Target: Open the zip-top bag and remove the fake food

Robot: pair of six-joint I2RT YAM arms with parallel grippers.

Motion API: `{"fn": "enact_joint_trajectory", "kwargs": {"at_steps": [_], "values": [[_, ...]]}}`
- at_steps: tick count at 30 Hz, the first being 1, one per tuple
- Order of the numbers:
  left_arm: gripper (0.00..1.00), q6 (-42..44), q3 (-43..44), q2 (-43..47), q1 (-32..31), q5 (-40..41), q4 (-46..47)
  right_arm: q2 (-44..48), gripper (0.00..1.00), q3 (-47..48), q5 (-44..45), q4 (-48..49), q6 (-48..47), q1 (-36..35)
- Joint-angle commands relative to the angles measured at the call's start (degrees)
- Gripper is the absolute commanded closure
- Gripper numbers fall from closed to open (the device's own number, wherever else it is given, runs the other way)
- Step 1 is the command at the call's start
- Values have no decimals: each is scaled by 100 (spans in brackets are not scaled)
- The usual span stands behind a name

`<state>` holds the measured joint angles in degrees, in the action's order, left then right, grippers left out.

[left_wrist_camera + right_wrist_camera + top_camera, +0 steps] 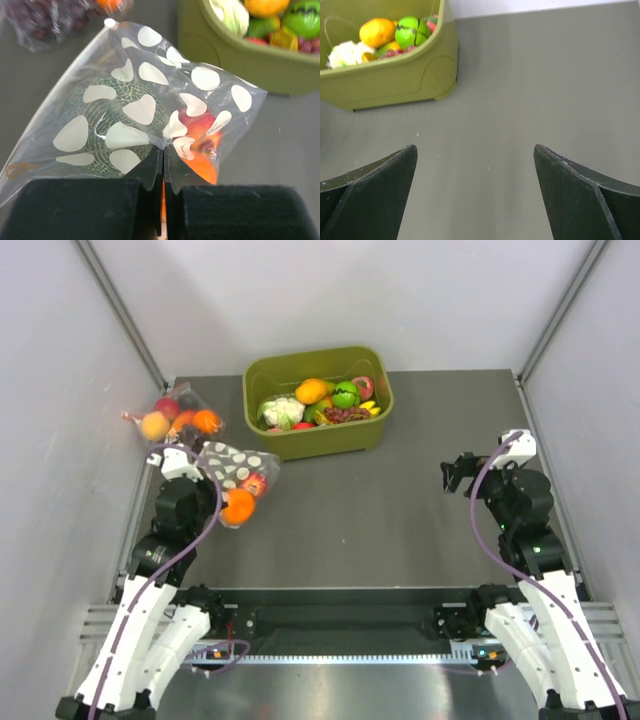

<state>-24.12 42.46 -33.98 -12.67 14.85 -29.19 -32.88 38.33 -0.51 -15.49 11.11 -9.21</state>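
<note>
Zip-top bag (238,480) pinched at one edge by the left gripper (163,156), on the left side of the table (400,530), near the front left corner of the green tub (300,445).
Tub at rear centre holds mixed toy produce. Smaller clear bag (180,418) of fruit lies just behind the dotted one. Inside the dotted bag: dark green melon (95,120), red fruit (200,129), orange fruit (238,507). Left jaws clamped tight on the plastic film. Right gripper (475,150) spread wide over bare table, holding nothing, well apart from the bag.
</note>
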Motion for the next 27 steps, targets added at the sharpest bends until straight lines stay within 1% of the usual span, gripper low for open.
{"fn": "enact_joint_trajectory", "kwargs": {"at_steps": [1, 5, 6, 7, 8, 10, 11, 12, 13, 14, 15, 17, 18, 19, 20, 21, 22, 23, 24, 26, 27], "values": [[100, -260, -185, -170, -472, 184, 316, -209, 0, 272, -335, 169, -13, -28], [100, -427, -264, -530, -1280, 623, 554, -341, 0, 281, -327, 186, -13, -264], [100, -444, -264, -601, -1665, 868, 590, -368, 0, 281, -240, 178, -13, -335], [100, -497, -273, -749, -1878, 983, 677, -411, 0, 289, -186, 195, -4, -501], [100, -515, -273, -829, -2324, 1132, 713, -447, 0, 298, -125, 195, -4, -581], [100, -550, -256, -1022, -2774, 1519, 757, -526, 0, 316, 16, 204, -4, -757], [100, -594, -212, -1232, -2994, 1625, 800, -630, 0, 333, 155, 204, -4, -923], [100, -611, -194, -1356, -3422, 1696, 836, -666, 0, 342, 235, 204, -4, -994], [100, -629, -185, -1462, -3627, 1792, 888, -710, 0, 360, 253, 221, -4, -1056], [100, -568, -159, -1654, -3968, 1793, 1089, -789, 0, 360, 271, 248, 5, -1161], [100, -515, -150, -1769, -4111, 1758, 1204, -825, 0, 360, 254, 274, 5, -1214], [100, -218, -124, -2119, -4287, 1224, 1546, -938, 0, 325, 166, 414, -13, -1389], [100, -94, -141, -2244, -4297, 970, 1939, -974, 0, 307, 79, 476, -13, -1451], [100, 46, -150, -2358, -4306, 662, 2143, -1009, 0, 264, -88, 546, -13, -1504], [100, 248, -185, -2585, -4314, 111, 2320, -1088, 0, 228, -255, 738, -13, -1574], [100, 406, -203, -2675, -4314, -216, 2756, -1132, 0, 184, -674, 870, -13, -1592], [100, 756, -203, -2858, -4314, -637, 2848, -1176, 0, 71, -939, 1002, 31, -1610], [100, 881, -229, -2938, -4314, -1242, 3110, -1237, 0, 0, -1212, 1317, 66, -1619], [100, 1031, -247, -3000, -4314, -1657, 3330, -1281, 0, -148, -1710, 1468, 92, -1627], [100, 1304, -325, -3080, -4306, -2291, 3551, -1422, 0, -307, -2188, 1854, 207, -1645], [100, 1348, -369, -3071, -4314, -2938, 3648, -1475, 0, -430, -2564, 2126, 233, -1671]]}}
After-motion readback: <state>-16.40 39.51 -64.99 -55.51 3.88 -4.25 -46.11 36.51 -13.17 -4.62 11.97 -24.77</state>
